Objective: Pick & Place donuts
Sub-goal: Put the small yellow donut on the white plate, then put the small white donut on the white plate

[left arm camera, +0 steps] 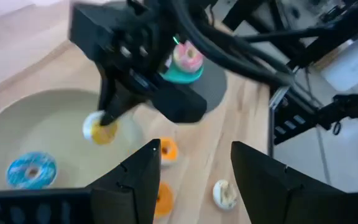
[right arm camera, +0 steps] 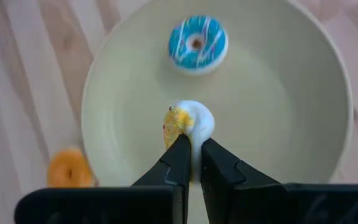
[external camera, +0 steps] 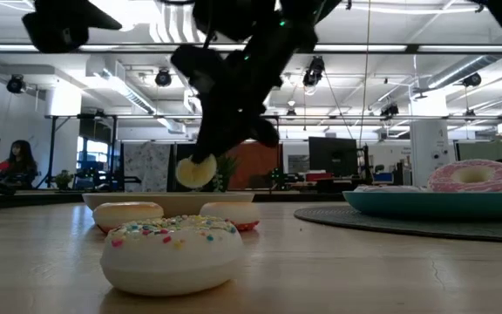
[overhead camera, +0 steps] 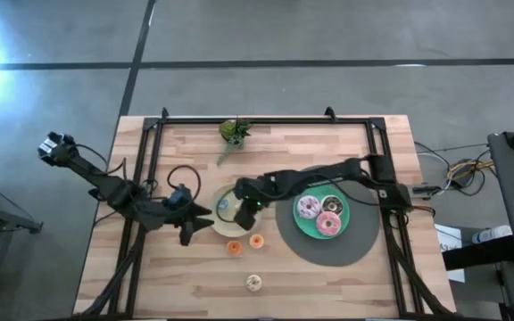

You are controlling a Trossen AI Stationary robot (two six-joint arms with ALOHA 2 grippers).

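Observation:
My right gripper (right arm camera: 193, 152) is shut on a mini donut with yellow icing (right arm camera: 188, 123) above the beige plate (overhead camera: 221, 225); the low view shows the donut (external camera: 196, 171) in the air over the plate's rim (external camera: 168, 201). A blue mini donut (right arm camera: 197, 42) lies flat on that plate. Two orange mini donuts (overhead camera: 234, 248) (overhead camera: 256, 241) and a cream sprinkled one (overhead camera: 253, 283) lie on the table near the plate. Bigger donuts, one of them pink (overhead camera: 308, 209), lie on the teal plate (overhead camera: 346, 230). My left gripper (overhead camera: 199, 223) is open and empty at the beige plate's left. My right gripper pinches the yellow-iced mini donut by the near part of its ring (right arm camera: 190, 138), between the free ends of its two fingers. The fingers come from above, slanting down. The donut stands on edge, one face toward each finger, and is lifted clear of the beige plate.
The teal plate sits on a round dark grey mat (overhead camera: 328, 254) at the right. A small green plant (overhead camera: 234, 132) stands at the far edge. A black frame (overhead camera: 150, 152) runs along the table's sides. Bare wood lies at the near left and near right.

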